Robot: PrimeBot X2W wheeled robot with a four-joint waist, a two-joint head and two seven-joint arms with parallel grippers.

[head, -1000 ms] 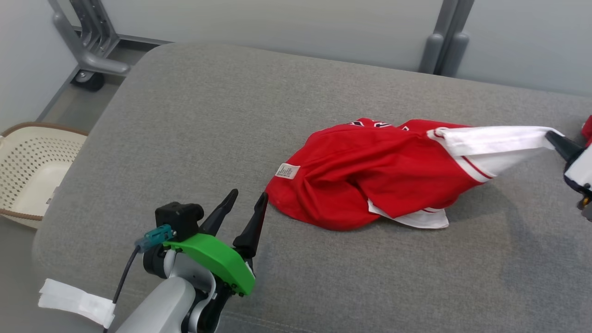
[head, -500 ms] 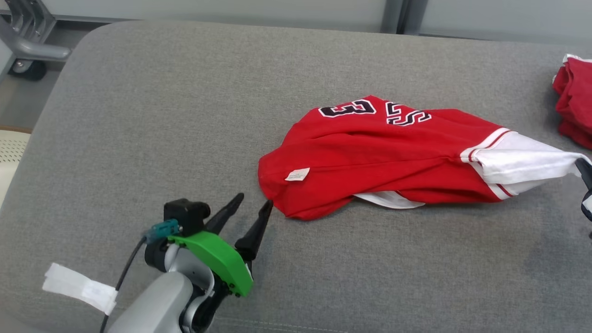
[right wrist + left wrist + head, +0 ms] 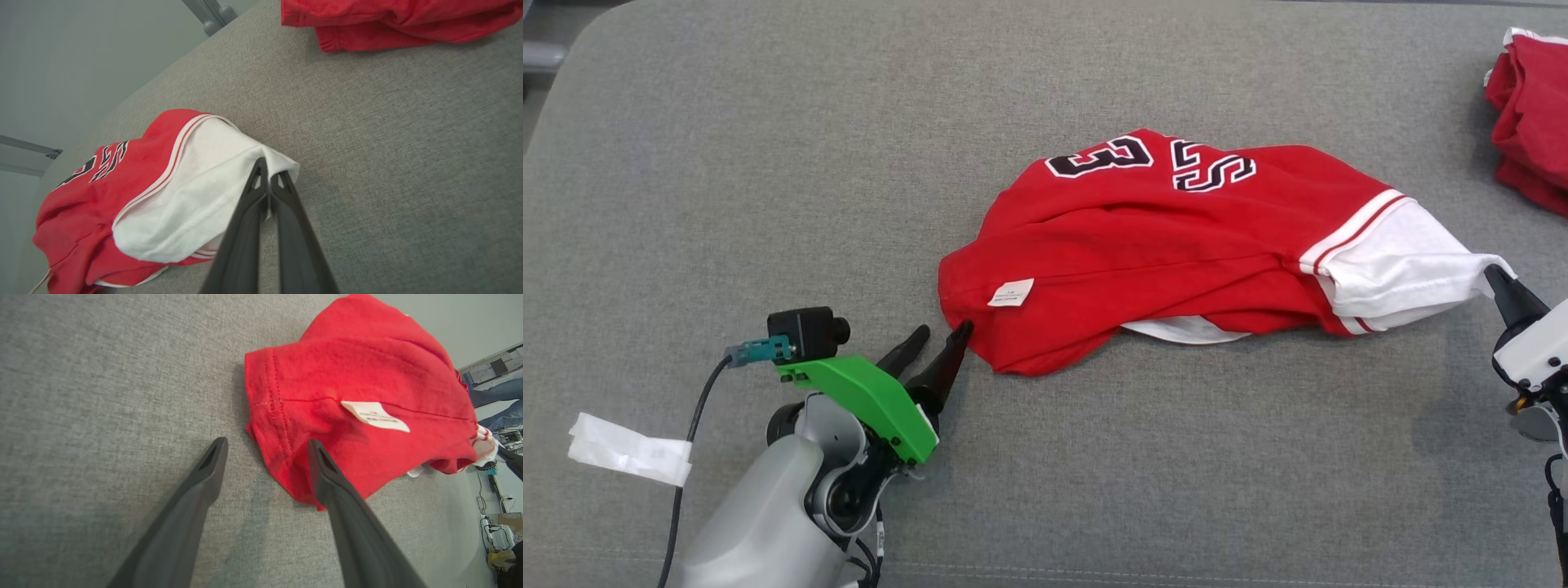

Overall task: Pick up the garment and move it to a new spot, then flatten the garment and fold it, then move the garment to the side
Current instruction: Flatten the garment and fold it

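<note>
I'm easing my left gripper [image 3: 944, 328], jaws spread, up to the hem of the shirt [image 3: 1176, 245] on the grey cushion [image 3: 768, 163], closer than a second ago. My right gripper [image 3: 1492, 272] is pinching the white sleeve [image 3: 1396, 261], so I reckon flattening is starting.

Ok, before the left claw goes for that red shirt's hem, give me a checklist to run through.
1. Right claw shut on the garment's white sleeve: ok.
2. Left claw open, pointing at the hem corner: ok.
3. Hem corner lying between the left claw's fingers: not yet.
4. Fingers low enough to pinch the cloth: cannot tell.
5. Garment flat: not ok, bunched and creased.
6. Other red clothing apart from the garment on the cushion: ok.
</note>
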